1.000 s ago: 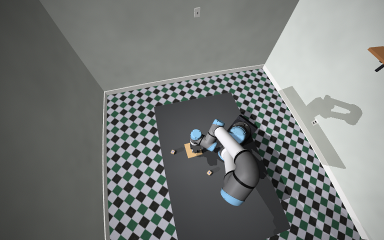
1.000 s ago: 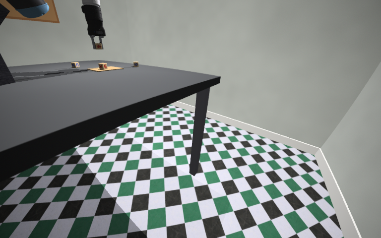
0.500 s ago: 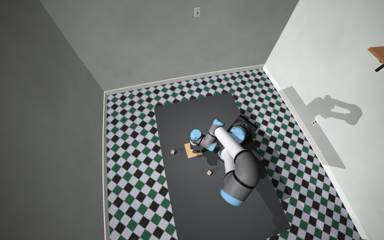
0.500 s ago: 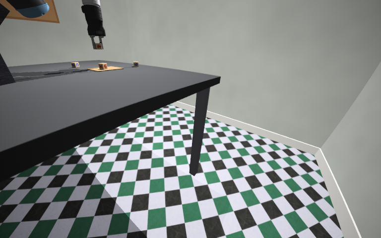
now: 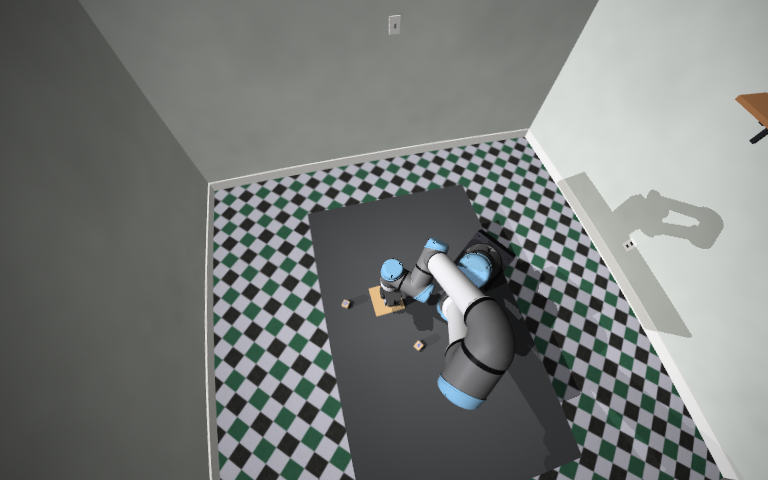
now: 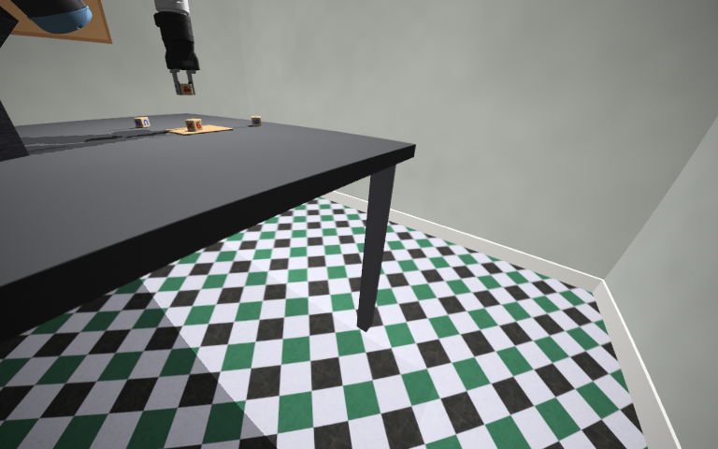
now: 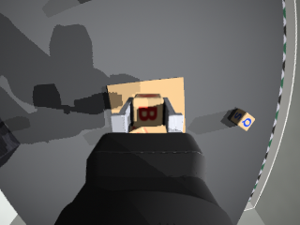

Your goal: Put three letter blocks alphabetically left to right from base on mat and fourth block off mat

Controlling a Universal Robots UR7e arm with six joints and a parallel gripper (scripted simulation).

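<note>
Gripper [image 6: 185, 88] (partly open) clamps a red-marked block [image 6: 185, 89] high above the mat [image 6: 217, 128].

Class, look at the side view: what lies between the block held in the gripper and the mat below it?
Only air. In the exterior view the held block hangs in the gripper well above the mat, where another block sits, slightly to the side.

A bare test room: grey walls [image 5: 317, 84], checkered floor [image 6: 370, 370], one black table [image 6: 158, 174]
</note>
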